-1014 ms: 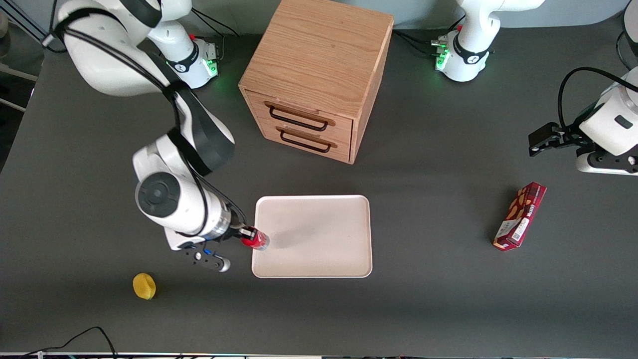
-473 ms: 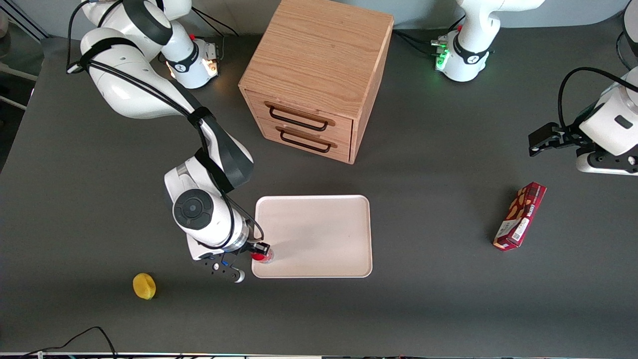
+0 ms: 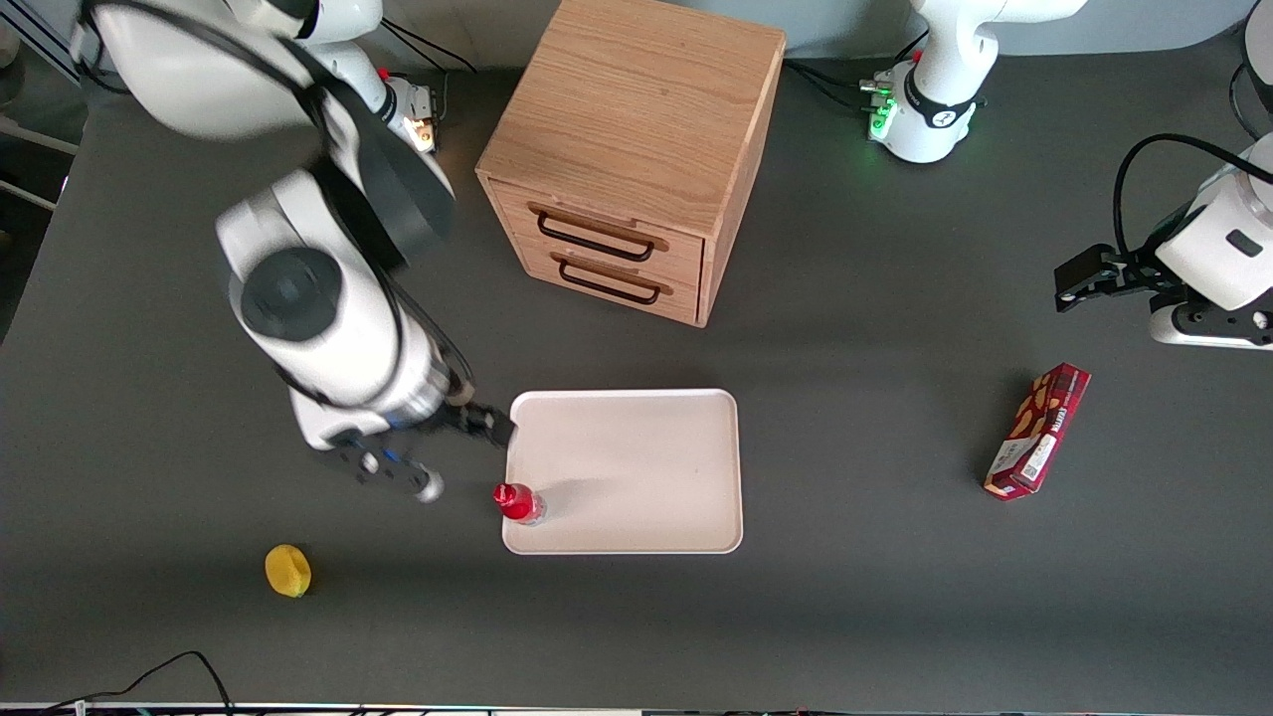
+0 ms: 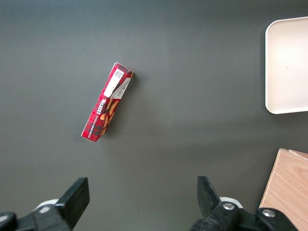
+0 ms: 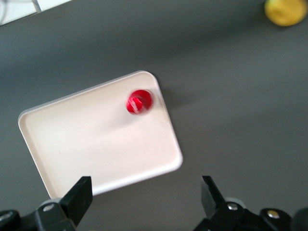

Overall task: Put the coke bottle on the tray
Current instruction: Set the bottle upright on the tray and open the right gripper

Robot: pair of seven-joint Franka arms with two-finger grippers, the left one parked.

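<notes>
Dark grey table lay beneath the gripper, which hung with fingers spread wide and empty above the tray edge, the coke bottle standing upright below it, nearer the camera, in the tray's corner, apparently released there.

My right arm reaches down at the left of the front view, and my gripper hangs with its fingers spread, holding nothing.
</notes>
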